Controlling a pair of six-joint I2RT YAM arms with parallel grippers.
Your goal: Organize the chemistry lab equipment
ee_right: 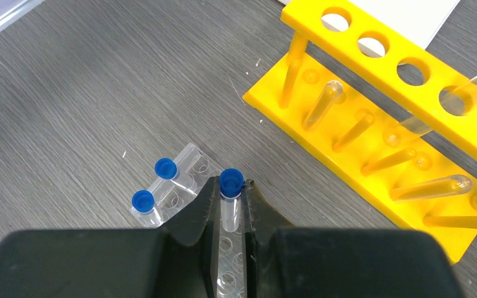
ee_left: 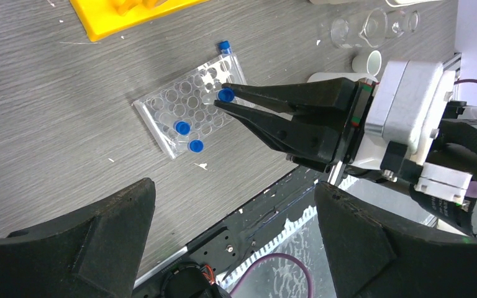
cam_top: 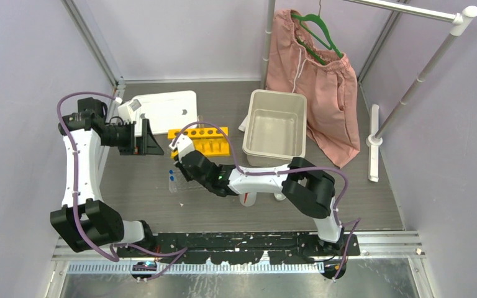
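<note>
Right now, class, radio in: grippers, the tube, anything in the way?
Right gripper shut on a tube over the grid rack. Left gripper open, empty. Three more tubes in the rack; nothing blocking.

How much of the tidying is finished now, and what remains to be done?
Done: three tubes stand in the grid rack. In hand: the right claw is shut on a fourth tube at that rack; the left claw is open, holding nothing. Left: the glassware and white cup stand loose on the table.
</note>
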